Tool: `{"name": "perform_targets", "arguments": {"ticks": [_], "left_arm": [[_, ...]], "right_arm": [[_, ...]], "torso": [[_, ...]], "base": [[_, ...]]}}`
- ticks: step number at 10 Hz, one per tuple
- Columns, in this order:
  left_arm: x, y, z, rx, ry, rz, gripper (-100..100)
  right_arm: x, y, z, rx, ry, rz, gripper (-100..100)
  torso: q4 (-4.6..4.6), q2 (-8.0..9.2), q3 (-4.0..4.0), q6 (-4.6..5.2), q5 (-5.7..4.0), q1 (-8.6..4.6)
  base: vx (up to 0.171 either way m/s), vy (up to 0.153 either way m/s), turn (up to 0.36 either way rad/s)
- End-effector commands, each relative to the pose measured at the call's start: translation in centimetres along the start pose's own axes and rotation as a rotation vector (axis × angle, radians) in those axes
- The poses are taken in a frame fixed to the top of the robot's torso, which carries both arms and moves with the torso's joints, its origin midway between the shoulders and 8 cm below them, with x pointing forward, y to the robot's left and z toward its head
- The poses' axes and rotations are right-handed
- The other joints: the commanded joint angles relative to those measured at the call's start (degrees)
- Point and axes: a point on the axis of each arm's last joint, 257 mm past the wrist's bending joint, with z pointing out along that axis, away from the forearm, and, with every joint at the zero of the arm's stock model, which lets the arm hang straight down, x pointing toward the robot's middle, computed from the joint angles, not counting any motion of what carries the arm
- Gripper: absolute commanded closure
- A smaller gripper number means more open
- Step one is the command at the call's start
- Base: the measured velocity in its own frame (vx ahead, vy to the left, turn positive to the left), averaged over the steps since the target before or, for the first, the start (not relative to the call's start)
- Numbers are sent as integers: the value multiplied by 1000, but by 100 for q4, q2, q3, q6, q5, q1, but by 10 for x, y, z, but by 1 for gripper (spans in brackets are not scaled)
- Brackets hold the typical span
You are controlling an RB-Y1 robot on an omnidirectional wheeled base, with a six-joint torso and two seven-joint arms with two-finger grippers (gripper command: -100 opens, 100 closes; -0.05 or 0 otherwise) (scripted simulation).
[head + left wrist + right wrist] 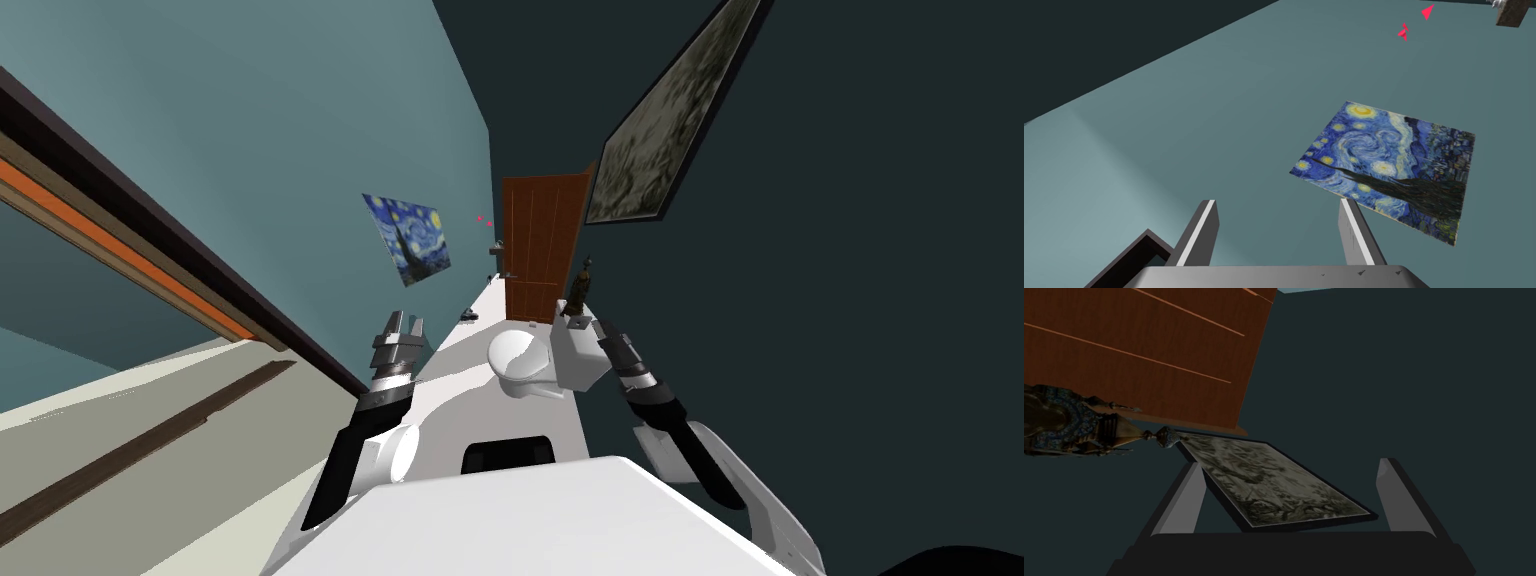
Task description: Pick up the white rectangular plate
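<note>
Teal wall [250,120], brown door [540,250], white toilet [520,362], starry painting [410,238].

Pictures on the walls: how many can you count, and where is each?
2. The blue starry-night painting hangs on the teal wall to the left; the dark-framed grey picture on the dark wall to the right, near the brown door. More may be hidden.

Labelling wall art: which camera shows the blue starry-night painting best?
Left wrist view: the painting is large and detailed beyond the left gripper. Head view has it small on the teal wall. Right wrist view faces a grey framed picture instead.
</note>
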Motion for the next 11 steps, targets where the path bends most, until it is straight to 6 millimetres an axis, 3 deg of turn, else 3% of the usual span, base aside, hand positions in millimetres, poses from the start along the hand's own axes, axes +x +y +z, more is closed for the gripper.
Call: {"name": "perform_targets", "arguments": {"ticks": [1, 4, 5, 6, 9, 10, 11], "left_arm": [[0, 0, 0, 0, 0, 0, 0], [0, 0, 0, 0, 0, 0, 0], [0, 0, 0, 0, 0, 0, 0], [0, 0, 0, 0, 0, 0, 0], [0, 0, 0, 0, 0, 0, 0], [0, 0, 0, 0, 0, 0, 0], [0, 0, 0, 0, 0, 0, 0]], "right_arm": [[7, -21, -12, 39, 63, -49, -100], [13, -37, -21, 66, 143, -101, -100], [15, -52, -31, 98, 186, -135, -100], [16, -52, -31, 94, 203, -144, -100], [17, -84, -55, 157, 315, -227, -100], [17, -84, -55, 153, 331, -236, -100], [15, -100, -69, 188, 377, -274, -100]], "torso": [[0, 0, 0, 0, 0, 0], [0, 0, 0, 1, 0, -1], [-1, -5, -2, 1, 0, -2], [-1, -5, -3, 0, 0, -1], [-2, -10, -5, 1, -1, -4], [-2, -13, -7, 0, -1, -4], [-2, -14, -8, 2, -1, -5]], "base": [[-64, 30, 134], [-40, 18, 67], [-33, 24, 117], [-30, 19, 62], [-20, 17, 95], [-10, 11, 72], [-8, 17, 128]]}}
